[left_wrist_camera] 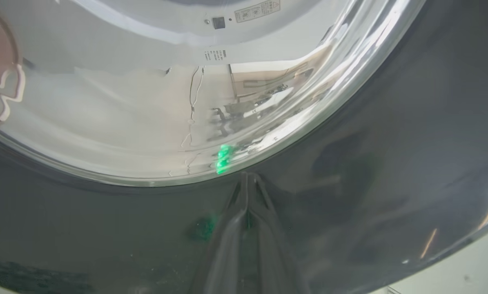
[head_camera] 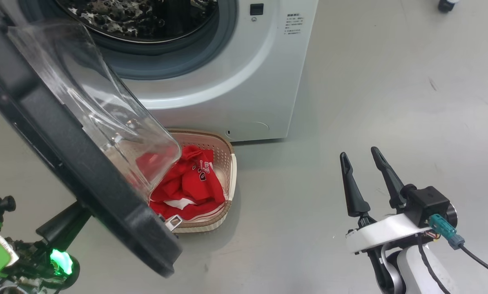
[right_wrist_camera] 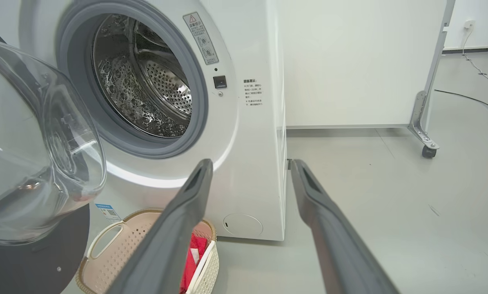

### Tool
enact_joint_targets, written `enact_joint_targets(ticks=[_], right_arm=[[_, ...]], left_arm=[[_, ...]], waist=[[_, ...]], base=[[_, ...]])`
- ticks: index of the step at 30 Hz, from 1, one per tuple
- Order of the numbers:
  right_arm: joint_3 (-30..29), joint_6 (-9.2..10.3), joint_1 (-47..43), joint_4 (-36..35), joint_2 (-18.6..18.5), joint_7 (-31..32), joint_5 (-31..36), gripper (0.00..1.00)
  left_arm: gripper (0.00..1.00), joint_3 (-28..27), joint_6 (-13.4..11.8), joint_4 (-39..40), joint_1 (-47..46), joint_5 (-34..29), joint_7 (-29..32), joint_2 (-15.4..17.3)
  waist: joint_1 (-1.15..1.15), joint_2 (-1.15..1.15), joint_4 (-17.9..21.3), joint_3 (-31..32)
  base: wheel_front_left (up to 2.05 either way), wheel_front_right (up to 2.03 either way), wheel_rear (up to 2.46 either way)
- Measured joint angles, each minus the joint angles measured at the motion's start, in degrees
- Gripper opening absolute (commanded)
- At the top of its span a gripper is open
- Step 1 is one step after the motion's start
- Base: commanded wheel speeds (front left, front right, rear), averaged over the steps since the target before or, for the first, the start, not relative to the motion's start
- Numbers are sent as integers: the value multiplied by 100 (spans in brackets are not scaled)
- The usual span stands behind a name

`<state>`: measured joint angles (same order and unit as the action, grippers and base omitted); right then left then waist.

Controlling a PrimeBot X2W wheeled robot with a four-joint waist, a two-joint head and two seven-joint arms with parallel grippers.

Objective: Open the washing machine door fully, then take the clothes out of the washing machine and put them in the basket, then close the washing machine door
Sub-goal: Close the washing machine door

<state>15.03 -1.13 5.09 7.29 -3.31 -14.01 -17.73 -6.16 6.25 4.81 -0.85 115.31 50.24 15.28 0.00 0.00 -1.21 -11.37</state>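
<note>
- Step in hand, by judgement: closing. The bright red, white-trimmed clothes (head_camera: 190, 179) lie in the small cream perforated plastic basket (head_camera: 223, 157) on the floor, in front of the big white front-loading washing machine (head_camera: 235, 81).
- The large round glossy black door with its clear glass bowl (head_camera: 76, 171) stands part open.
- Left jaws: shut, empty, tips apparently touching the door's outer face.
- Right jaws: wide, holding nothing, well apart from the door.
- Next move calls for a steady push until the door latches.
- Hidden: door hinge, drum floor — basket partly behind the door.
</note>
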Motion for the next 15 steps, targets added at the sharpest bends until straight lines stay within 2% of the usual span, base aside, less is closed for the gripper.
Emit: enact_joint_targets(ticks=[3, 15], right_arm=[[-13, 0, 102, -110, 8, -2, -4, 100], [-19, -26, 297, -315, 15, -43, -34, 100]], left_arm=[[0, 88, -123, -1, -149, -54, -73, -5], [0, 308, -312, -80, -917, -357, -349, -140]], waist=[[0, 0, 137, -54], [0, 0, 515, -413]], base=[[0, 0, 0], [0, 0, 0]])
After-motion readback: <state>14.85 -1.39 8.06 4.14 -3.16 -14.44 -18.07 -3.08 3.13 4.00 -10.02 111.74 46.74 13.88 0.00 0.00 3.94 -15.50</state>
